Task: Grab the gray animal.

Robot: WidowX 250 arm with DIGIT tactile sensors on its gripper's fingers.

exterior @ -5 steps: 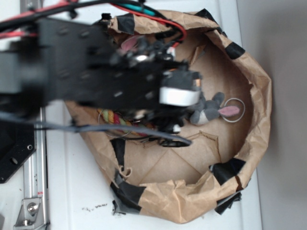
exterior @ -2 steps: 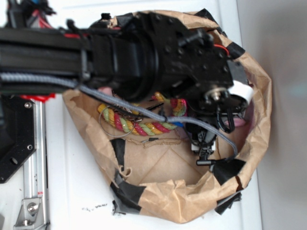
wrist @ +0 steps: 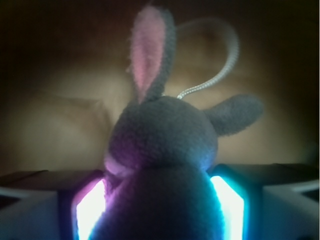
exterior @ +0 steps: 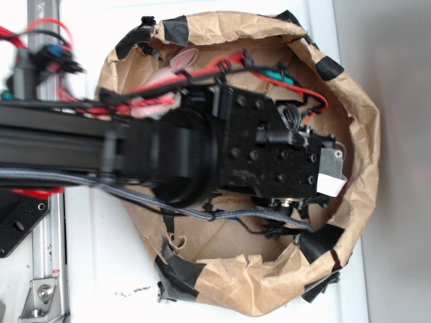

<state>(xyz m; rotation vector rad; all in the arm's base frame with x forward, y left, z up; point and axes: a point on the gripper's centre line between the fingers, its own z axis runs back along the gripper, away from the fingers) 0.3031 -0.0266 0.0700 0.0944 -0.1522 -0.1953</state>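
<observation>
In your wrist view the bunny (wrist: 162,165) is sitting between the jaws, which are pinching its body from both sides. Its long axis is running toward 12 o'clock, pink-lined ear up, ring (wrist: 215,55) at 1 o'clock. Overhead, your arm is hiding it inside the bag (exterior: 357,134).

A white tabletop (exterior: 101,269) meets a plain grey surface (exterior: 397,161) along its right edge. A metal rail (exterior: 44,276) runs down the left side under even light.
</observation>
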